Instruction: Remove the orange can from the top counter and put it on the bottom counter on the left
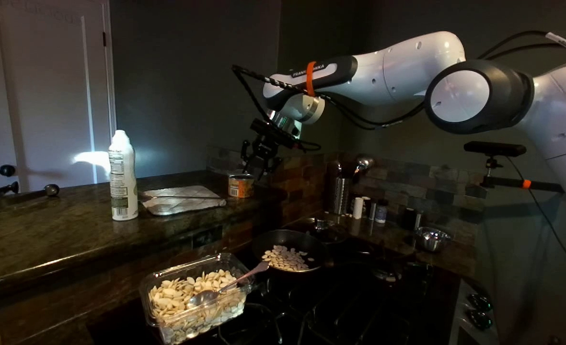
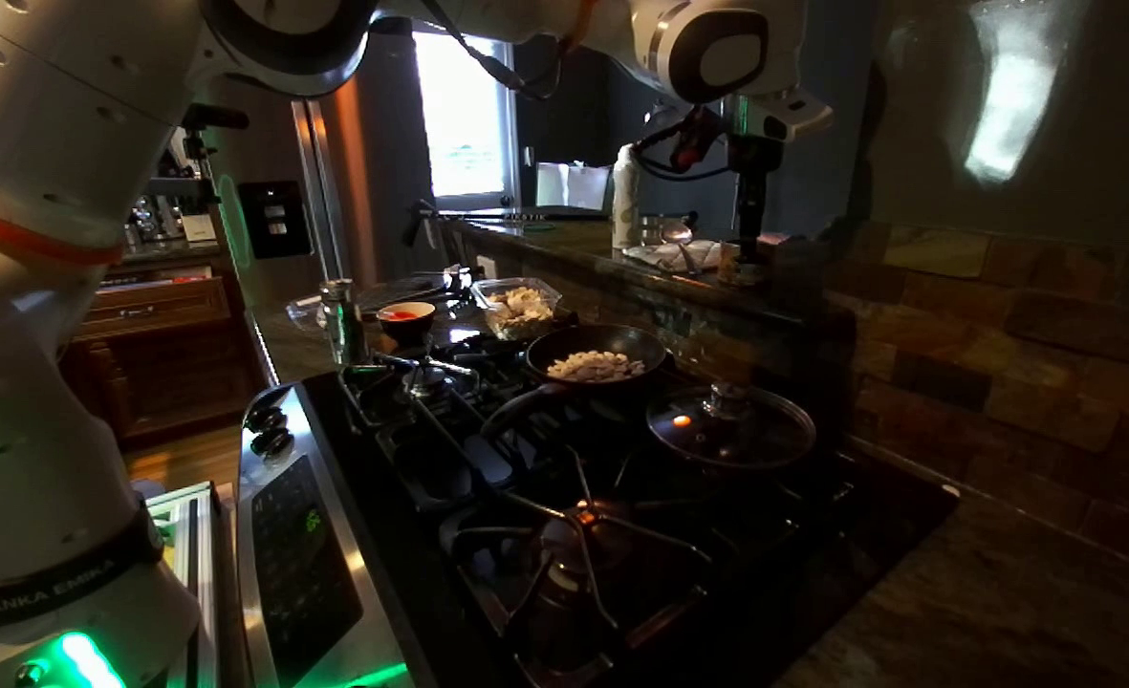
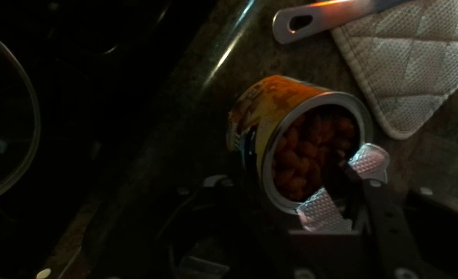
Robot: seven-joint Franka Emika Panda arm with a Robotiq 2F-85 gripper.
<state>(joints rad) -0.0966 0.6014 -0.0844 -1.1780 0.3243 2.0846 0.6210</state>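
The orange can (image 1: 241, 186) stands on the glossy brown top counter (image 1: 48, 244), near its far end, and shows in both exterior views (image 2: 740, 273). In the wrist view, the can (image 3: 279, 95) is open with brown contents, and a peeled-back silvery lid (image 3: 322, 213) lies at its rim. My gripper (image 1: 255, 168) is open and points down just above the can. In the wrist view one dark finger overlaps the can's opening and the other lies to the left of the can. Contact cannot be told. The lower bottom counter (image 2: 292, 349) shows beyond the stove.
A white bottle (image 1: 123, 177) and a silver quilted pad (image 1: 182, 200) with a metal utensil (image 3: 310, 23) on it share the ledge. Below are a pan (image 1: 287, 251) of seeds, a clear seed container (image 1: 196, 297) with a spoon, a glass lid (image 2: 731, 430) and a small bowl (image 2: 405, 325).
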